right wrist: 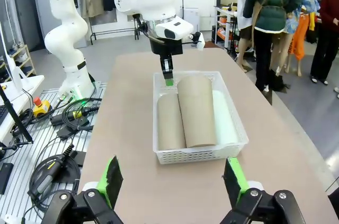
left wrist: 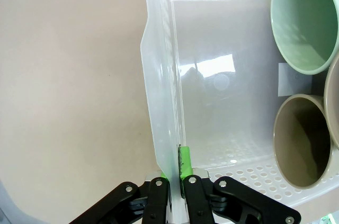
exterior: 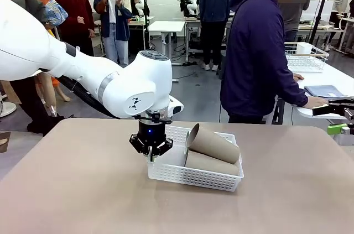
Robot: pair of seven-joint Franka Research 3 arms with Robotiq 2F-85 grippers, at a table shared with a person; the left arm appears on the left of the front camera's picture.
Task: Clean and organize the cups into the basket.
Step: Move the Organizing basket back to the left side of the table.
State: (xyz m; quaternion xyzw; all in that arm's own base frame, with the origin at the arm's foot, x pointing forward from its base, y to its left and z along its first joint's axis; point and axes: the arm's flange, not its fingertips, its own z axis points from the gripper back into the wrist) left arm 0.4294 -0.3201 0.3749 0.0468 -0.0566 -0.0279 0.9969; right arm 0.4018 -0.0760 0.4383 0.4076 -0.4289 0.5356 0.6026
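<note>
Cups (right wrist: 188, 112) lay on sides inside basket (exterior: 188, 177), mint one (left wrist: 304, 20) at its far wall. Had left gripper (left wrist: 177, 181) pinched on basket's short-end wall, guess for dragging it. Right gripper (right wrist: 172, 184) gaped wide, well back from basket, held nothing.

No readable text, label, brand or number appears in any view. The only mark is a small black emblem on the left arm's white wrist housing (exterior: 134, 103), a symbol and not letters, and too small to make out further.
</note>
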